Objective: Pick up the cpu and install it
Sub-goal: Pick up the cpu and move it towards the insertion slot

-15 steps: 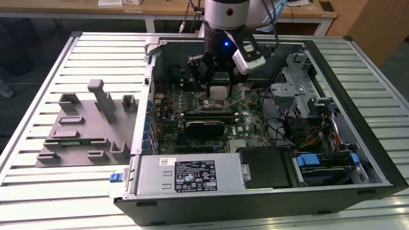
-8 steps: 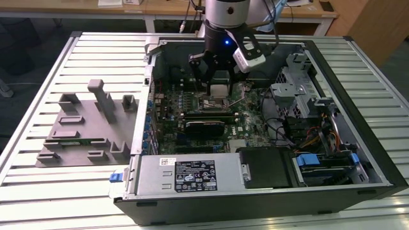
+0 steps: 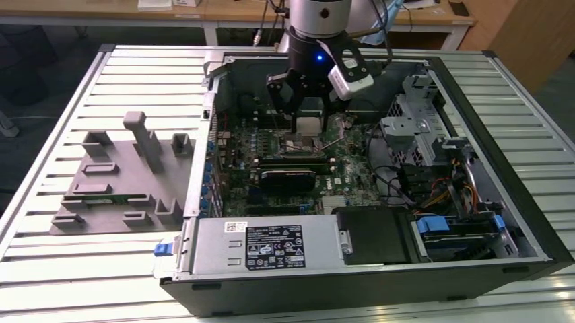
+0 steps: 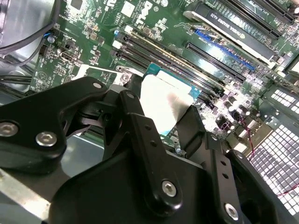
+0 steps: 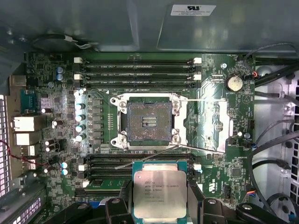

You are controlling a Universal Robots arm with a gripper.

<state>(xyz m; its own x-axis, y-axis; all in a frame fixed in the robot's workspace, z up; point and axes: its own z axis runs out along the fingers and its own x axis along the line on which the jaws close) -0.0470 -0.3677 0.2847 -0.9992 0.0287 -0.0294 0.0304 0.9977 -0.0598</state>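
Gripper [image 5: 160, 205] pinches the cpu [image 5: 160, 190] by two opposite edges above the motherboard [image 5: 243, 154], near the open socket [image 5: 149, 122]; it is judged light, stiff and fragile underneath, so the rim is the place to hold.

**Robot body, quick look**

Wrist section [image 3: 319, 17] is a silver-grey cylinder; black housing below w/ a small blue light [image 3: 317, 57]. Matte black gripper [image 3: 308, 118]: angular flat links, rounded pivots, silver hex-socket screws [image 4: 46, 138] in the second wrist view. White & black cam module [image 3: 352, 74] bolted to its side.
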